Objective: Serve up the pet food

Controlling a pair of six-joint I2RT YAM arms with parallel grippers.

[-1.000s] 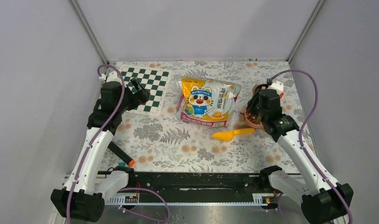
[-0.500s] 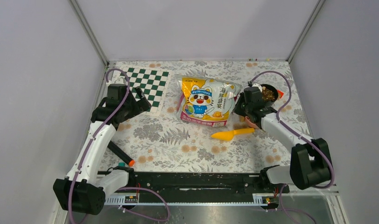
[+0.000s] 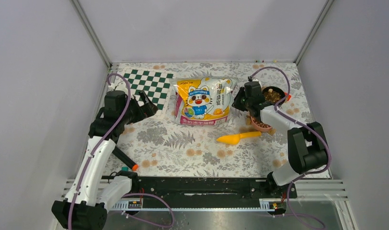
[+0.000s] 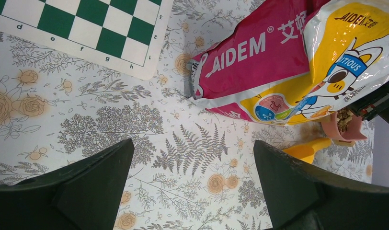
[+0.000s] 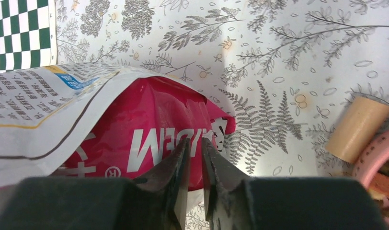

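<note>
Yellow pet food bag [image 3: 202,100] corner next to right gripper [image 5: 195,142], left gripper [image 4: 192,144] spread wide, apart

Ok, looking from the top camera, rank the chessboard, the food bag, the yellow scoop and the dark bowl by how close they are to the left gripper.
From the left gripper:
1. Chessboard, right beside it, far left.
2. Food bag, in the middle.
3. Yellow scoop, right of centre, nearer the arms.
4. Dark bowl, far right.
</note>
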